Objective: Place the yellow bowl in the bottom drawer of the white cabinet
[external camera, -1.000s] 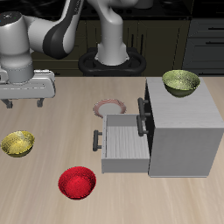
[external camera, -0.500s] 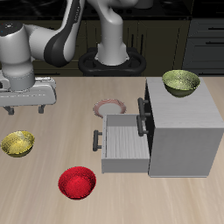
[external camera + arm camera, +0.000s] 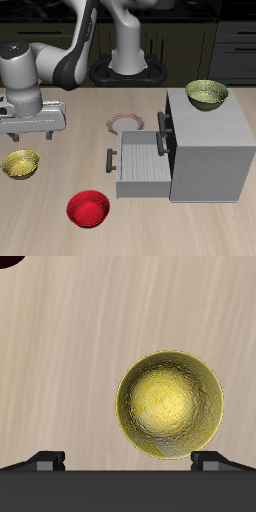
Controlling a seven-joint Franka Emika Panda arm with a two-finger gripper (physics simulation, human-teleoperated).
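The yellow bowl [image 3: 20,164] sits upright on the table, near its side edge and away from the white cabinet [image 3: 210,140]. In the wrist view the yellow bowl [image 3: 170,404] shows its speckled inside, just ahead of one finger. My gripper [image 3: 31,133] hangs open and empty a little above and behind the bowl; in the wrist view the gripper [image 3: 128,461] has its fingers spread wide. The bottom drawer [image 3: 140,165] is pulled out from the cabinet toward the bowl's side, and nothing lies in it. Its bar handle [image 3: 110,160] faces the bowl.
A larger olive-yellow bowl [image 3: 206,94] stands on the cabinet's top. A red bowl [image 3: 87,209] lies near the table's front edge; its rim also shows in the wrist view [image 3: 8,259]. A pale ring-shaped plate [image 3: 125,123] lies behind the open drawer.
My gripper has come down and moved slightly toward the table's front, closer above the yellow bowl. It stays open. The bowls and drawer have not moved.
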